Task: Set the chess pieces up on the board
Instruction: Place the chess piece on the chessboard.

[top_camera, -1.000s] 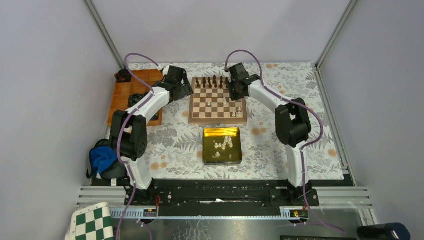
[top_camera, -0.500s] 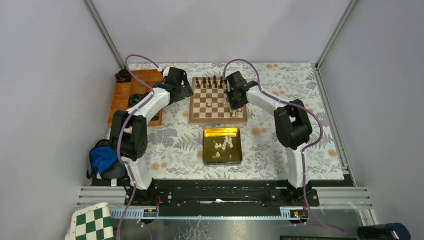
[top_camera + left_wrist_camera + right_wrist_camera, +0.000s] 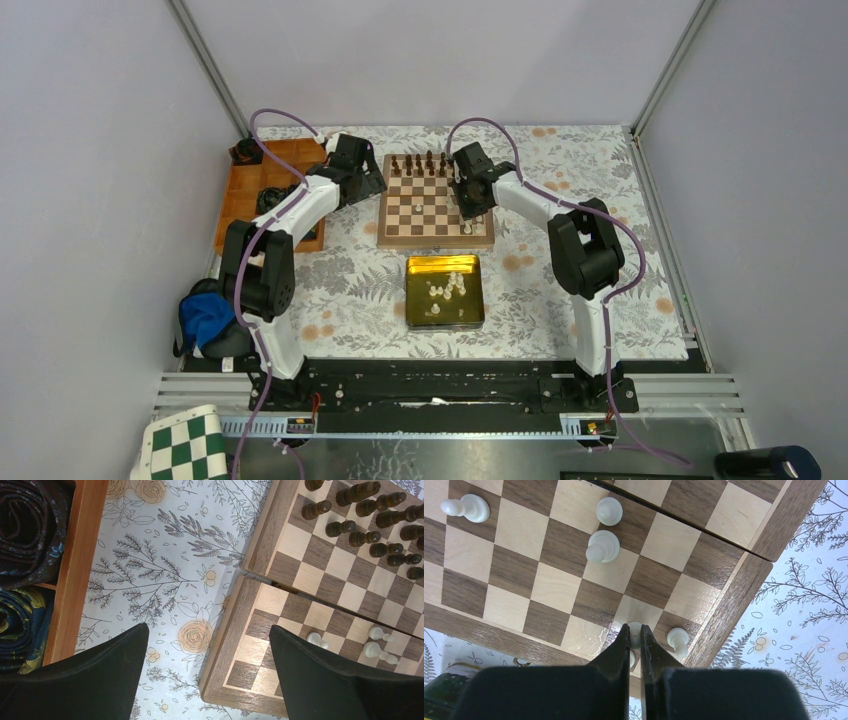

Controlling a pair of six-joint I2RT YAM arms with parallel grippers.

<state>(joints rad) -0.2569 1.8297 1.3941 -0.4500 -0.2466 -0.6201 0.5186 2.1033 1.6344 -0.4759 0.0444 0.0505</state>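
Note:
The board (image 3: 400, 238) lies at the middle back of the table, with dark pieces (image 3: 425, 163) along its far rows. My right gripper (image 3: 472, 205) hangs over the board's near right corner (image 3: 549, 585). It is shut (image 3: 634, 628) on a small cream chess piece (image 3: 635, 633) held just above a square. Next to it stands a cream pawn (image 3: 678, 639), with three more cream pieces (image 3: 604, 546) further in. My left gripper (image 3: 372, 183) is open (image 3: 209, 632) over the board's left rim (image 3: 235, 645), holding nothing.
A gold tin (image 3: 412, 300) with several cream pieces sits in front of the board. An orange wooden tray (image 3: 245, 195) with rolled dark fabric (image 3: 25, 525) lies at the left. A blue cloth (image 3: 203, 315) lies by the left arm's base. A green checkered mat (image 3: 185, 445) is at the bottom left.
My right gripper has moved a little nearer and lower, over the near right squares, and has held still since. The left arm has not moved.

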